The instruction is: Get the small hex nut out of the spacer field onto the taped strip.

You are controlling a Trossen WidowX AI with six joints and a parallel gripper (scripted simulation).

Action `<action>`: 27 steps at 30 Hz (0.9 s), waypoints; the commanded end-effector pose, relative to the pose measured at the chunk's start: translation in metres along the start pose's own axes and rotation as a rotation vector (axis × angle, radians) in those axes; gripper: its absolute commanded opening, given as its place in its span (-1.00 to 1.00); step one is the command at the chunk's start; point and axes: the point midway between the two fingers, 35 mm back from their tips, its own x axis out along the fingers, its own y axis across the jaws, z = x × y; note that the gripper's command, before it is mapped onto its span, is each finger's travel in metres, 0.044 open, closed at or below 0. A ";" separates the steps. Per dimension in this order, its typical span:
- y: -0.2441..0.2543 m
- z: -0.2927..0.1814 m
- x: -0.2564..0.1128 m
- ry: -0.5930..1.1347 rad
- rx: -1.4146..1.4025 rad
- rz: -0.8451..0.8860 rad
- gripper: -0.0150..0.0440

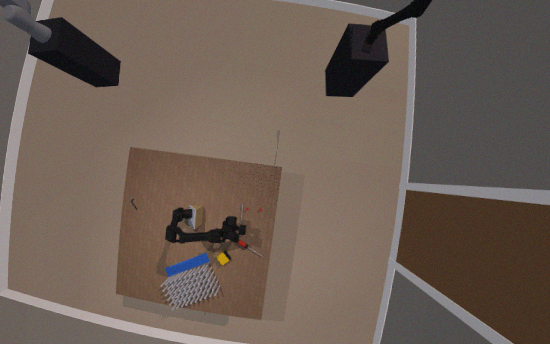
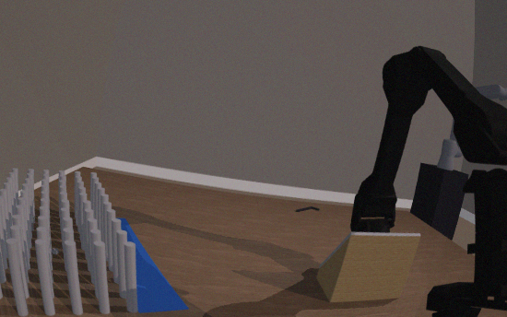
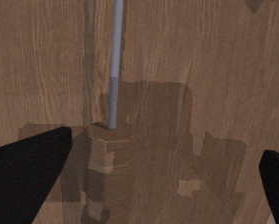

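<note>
Standing grey spacers (image 1: 190, 286) (image 2: 71, 276) fill the field, upright as far as I can see. A small bluish-grey piece that looks like the nut (image 2: 55, 251) lies between them; I cannot make it out in the top view. The blue taped strip (image 1: 187, 265) (image 2: 149, 282) runs along the field's front. My gripper (image 3: 166, 148) is wide open and empty above the table. Below it lies a tool with a thin grey rod (image 3: 115, 60) (image 1: 242, 212) and what looks like a wood-coloured handle (image 3: 112, 155), left of centre in the wrist view. Its far end is out of the wrist view.
A pale wooden block (image 1: 198, 217) (image 2: 373, 269) stands beside my arm's base. A red-handled screwdriver (image 1: 243, 244) and a yellow-black object (image 1: 223, 259) lie between hand and field. Small red pieces (image 1: 260, 210) lie near the rod. A dark hex key (image 1: 134, 204) (image 2: 307, 209) lies far off.
</note>
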 end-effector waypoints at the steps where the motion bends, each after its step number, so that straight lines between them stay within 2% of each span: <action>1: -0.003 -0.033 0.000 -0.103 0.024 0.064 1.00; 7: 0.005 -0.077 -0.005 -0.284 0.042 0.143 1.00; 13: 0.005 -0.079 -0.005 -0.290 0.042 0.144 1.00; 19: 0.005 -0.079 -0.005 -0.290 0.042 0.144 0.47; 27: 0.005 -0.079 -0.005 -0.290 0.042 0.144 0.46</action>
